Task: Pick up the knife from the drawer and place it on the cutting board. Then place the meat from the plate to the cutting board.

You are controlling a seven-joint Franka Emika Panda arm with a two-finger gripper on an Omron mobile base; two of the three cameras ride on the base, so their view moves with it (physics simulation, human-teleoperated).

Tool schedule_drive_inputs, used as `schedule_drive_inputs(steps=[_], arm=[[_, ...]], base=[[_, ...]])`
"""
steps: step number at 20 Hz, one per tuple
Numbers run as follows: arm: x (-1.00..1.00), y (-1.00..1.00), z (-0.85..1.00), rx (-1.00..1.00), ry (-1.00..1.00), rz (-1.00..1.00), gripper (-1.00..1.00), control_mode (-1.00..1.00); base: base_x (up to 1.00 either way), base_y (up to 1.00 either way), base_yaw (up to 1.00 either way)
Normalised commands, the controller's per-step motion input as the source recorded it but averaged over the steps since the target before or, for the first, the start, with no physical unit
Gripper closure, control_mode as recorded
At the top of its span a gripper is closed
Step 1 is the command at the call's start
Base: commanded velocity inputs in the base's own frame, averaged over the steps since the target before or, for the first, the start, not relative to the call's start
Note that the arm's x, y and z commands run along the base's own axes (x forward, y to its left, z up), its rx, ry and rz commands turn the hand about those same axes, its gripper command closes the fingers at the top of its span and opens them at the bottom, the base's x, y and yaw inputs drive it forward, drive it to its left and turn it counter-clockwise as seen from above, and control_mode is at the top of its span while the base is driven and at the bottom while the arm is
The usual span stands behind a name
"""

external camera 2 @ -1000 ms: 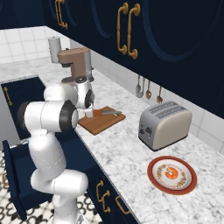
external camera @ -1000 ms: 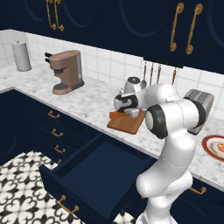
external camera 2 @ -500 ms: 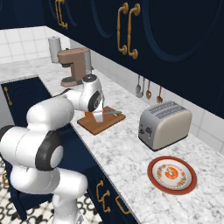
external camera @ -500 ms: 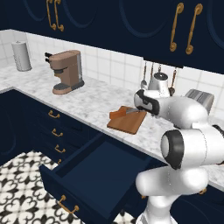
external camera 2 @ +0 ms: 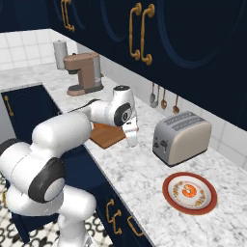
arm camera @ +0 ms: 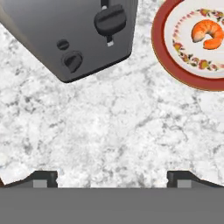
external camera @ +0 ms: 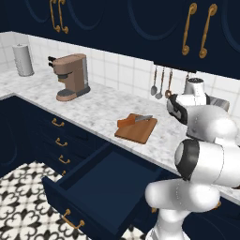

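- The knife (external camera: 135, 120) lies on the cutting board (external camera: 137, 129), its orange handle at the near-left corner.
- The drawer (external camera: 101, 187) stands pulled out below the countertop (external camera 2: 140, 169).
- The fingers (external camera 2: 131, 138) are spread wide and empty, above bare marble beside the toaster (external camera 2: 181, 138).
- The meat (arm camera: 208, 33) sits on the plate (arm camera: 166, 52).
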Motion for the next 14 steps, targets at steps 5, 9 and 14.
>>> schedule_drive_inputs(steps=[5, 9, 14], arm=[[-1.0, -1.0, -0.47, 0.0, 0.01, 0.14, -1.0, -1.0], [-0.79, -1.0, -0.13, 0.0, 0.0, 0.13, -1.0, -1.0], [-0.43, -1.0, -0.15, 0.0, 0.02, 0.08, -1.0, -1.0]], base=[[0.0, 0.0, 0.0], [0.0, 0.0, 0.0], [0.0, 0.0, 0.0]])
